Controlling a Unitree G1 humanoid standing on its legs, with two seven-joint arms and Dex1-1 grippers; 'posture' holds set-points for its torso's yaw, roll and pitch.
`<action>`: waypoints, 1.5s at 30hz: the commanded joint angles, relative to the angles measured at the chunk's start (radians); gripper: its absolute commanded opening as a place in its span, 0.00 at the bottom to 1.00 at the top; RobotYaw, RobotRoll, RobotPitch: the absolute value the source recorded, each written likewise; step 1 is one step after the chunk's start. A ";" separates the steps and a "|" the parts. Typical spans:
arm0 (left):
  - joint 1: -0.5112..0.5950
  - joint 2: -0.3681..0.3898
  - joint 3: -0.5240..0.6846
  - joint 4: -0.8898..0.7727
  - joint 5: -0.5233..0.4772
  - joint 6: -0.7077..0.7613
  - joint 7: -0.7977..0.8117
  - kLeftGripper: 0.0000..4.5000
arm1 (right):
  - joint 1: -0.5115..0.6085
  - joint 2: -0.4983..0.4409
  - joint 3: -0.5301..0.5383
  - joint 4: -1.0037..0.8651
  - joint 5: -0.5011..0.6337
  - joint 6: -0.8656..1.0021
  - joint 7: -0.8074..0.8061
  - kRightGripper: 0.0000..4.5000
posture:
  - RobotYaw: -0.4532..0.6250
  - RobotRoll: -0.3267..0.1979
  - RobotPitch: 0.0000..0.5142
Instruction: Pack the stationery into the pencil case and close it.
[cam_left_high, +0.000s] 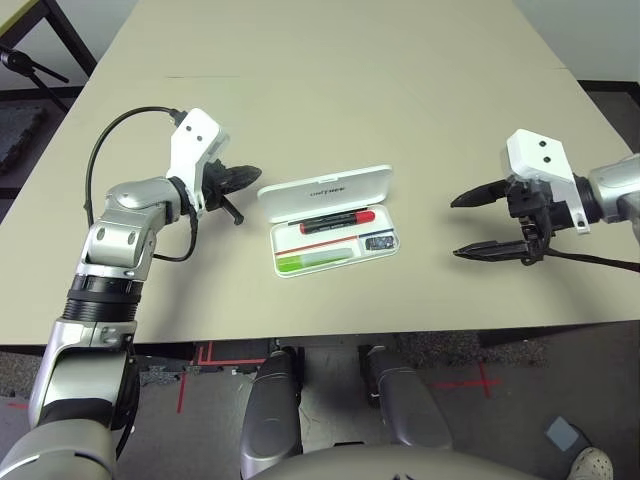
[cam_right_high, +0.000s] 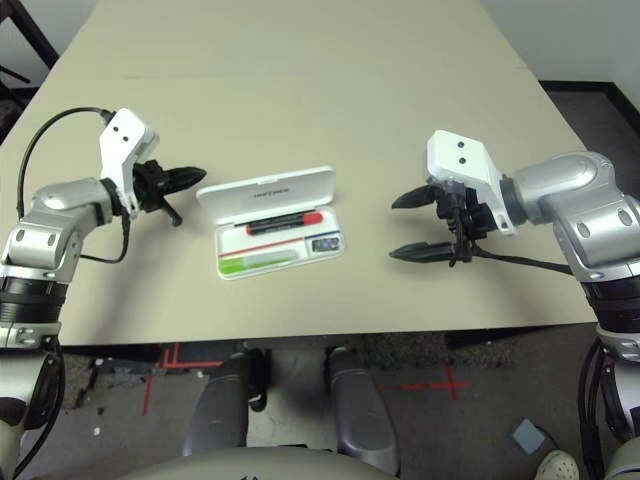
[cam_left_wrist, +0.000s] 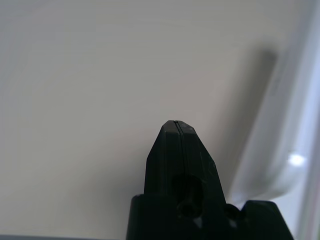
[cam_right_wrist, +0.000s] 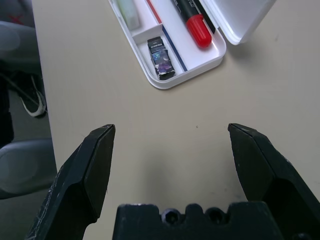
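The white pencil case (cam_left_high: 330, 190) lies open at mid-table, its lid tilted up on the far side. In its tray lie the red marker (cam_left_high: 338, 221), the lime-green highlighter (cam_left_high: 315, 260) and a tiny black-grey block (cam_left_high: 379, 242). My left gripper (cam_left_high: 250, 175) is shut with nothing between its fingers. Its tip is close to the left end of the lid (cam_left_wrist: 295, 125), and I cannot tell whether they touch. To the right of the case, a hand's width away, my right gripper (cam_left_high: 454, 228) hangs open and empty. Its wrist view looks at the block (cam_right_wrist: 161, 57) and the marker's cap (cam_right_wrist: 195, 22).
The beige table (cam_left_high: 330, 90) stretches bare behind and around the case. Its front edge runs nearer to me than both grippers. A black cable loops off my left wrist (cam_left_high: 110, 140). Dark floor with red tape marks lies beyond the front edge.
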 joint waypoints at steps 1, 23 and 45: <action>0.034 -0.003 -0.026 -0.075 -0.043 0.029 -0.055 0.01 | -0.001 -0.002 0.006 -0.014 -0.003 -0.005 -0.005 1.00 | 0.37 0.62 0.37; 0.123 -0.037 -0.311 -0.224 0.123 -0.030 -0.068 0.01 | 0.010 0.012 0.032 0.011 -0.059 -0.035 -0.020 1.00 | 0.37 0.62 0.39; 0.190 -0.219 -0.029 -0.163 -0.075 -0.103 0.029 0.65 | 0.000 0.235 -0.105 0.158 -0.047 0.070 -0.371 1.00 | 0.37 0.62 0.42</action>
